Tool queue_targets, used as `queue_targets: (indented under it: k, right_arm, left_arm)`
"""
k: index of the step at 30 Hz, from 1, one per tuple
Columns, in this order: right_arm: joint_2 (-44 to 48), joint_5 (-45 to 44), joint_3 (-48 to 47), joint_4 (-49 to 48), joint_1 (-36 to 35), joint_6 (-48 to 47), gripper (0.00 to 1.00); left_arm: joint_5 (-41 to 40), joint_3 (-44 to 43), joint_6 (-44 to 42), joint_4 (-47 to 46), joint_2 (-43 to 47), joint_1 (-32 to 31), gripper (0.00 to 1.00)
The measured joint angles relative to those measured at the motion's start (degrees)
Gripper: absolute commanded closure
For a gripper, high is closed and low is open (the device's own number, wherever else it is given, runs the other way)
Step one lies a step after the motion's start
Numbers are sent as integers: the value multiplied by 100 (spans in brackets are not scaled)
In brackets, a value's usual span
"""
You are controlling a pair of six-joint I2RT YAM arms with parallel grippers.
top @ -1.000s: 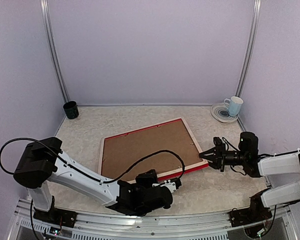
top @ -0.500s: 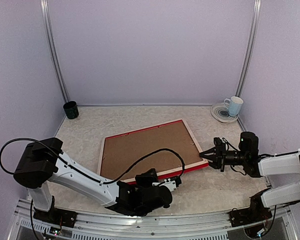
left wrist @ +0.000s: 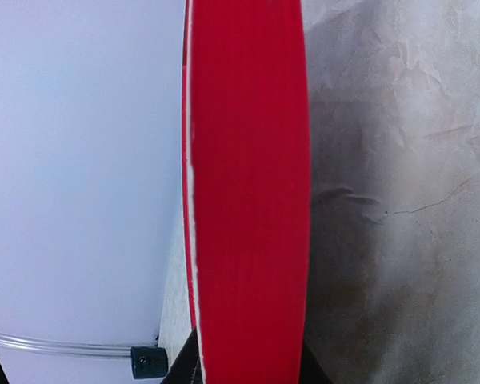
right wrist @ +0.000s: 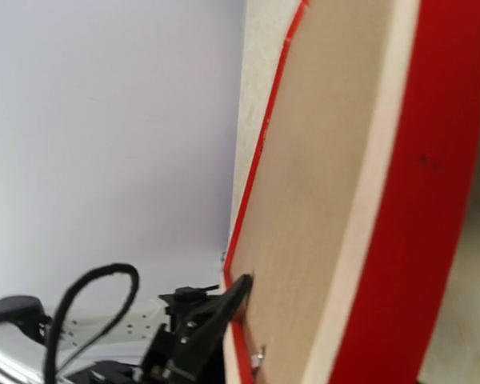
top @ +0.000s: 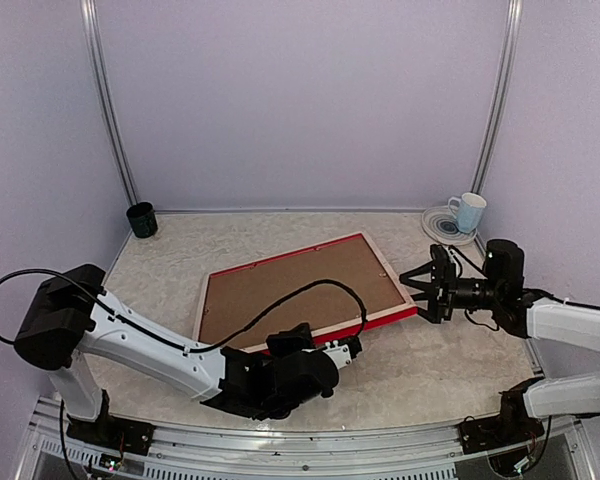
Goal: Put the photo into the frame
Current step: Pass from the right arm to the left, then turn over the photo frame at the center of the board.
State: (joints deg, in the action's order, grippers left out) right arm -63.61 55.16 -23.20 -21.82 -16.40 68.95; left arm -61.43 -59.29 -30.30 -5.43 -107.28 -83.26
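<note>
The frame (top: 300, 290) lies back up in the middle of the table, red edges around a brown backing board. Its near right side is raised a little off the table. My left gripper (top: 348, 347) is shut on the frame's near edge. In the left wrist view that red edge (left wrist: 248, 192) runs straight up between my black fingers (left wrist: 180, 364). My right gripper (top: 417, 292) stands open at the frame's right corner, jaws spread to either side of it. The right wrist view shows the frame's back (right wrist: 336, 200) and the left gripper's finger (right wrist: 224, 308) on it. The photo is hidden.
A dark green cup (top: 141, 219) stands at the back left corner, also visible in the left wrist view (left wrist: 148, 362). A pale blue mug (top: 469, 211) rests on a patterned plate (top: 442, 228) at the back right. Purple walls close in three sides.
My right gripper has opened and let go of the frame's right corner, shifting slightly toward the back. The left gripper closed on the near edge and the frame's right side rose.
</note>
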Motion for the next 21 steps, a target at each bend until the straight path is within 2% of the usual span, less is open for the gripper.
queue_targets:
  k: [3, 7, 16, 21]
  right_arm:
    - [136, -76, -350, 435, 2, -411, 13]
    - [271, -267, -688, 1088, 2, -940, 1]
    - [686, -861, -1287, 2441, 275, -1917, 1]
    - [826, -1290, -1513, 2830, 361, -2306, 1]
  left_arm:
    - [70, 0, -55, -4, 221, 70, 100]
    - [127, 0, -127, -15, 439, 129, 100]
    - [234, -17, -271, -39, 769, 275, 100]
    - [269, -352, -343, 92, 925, 398, 100]
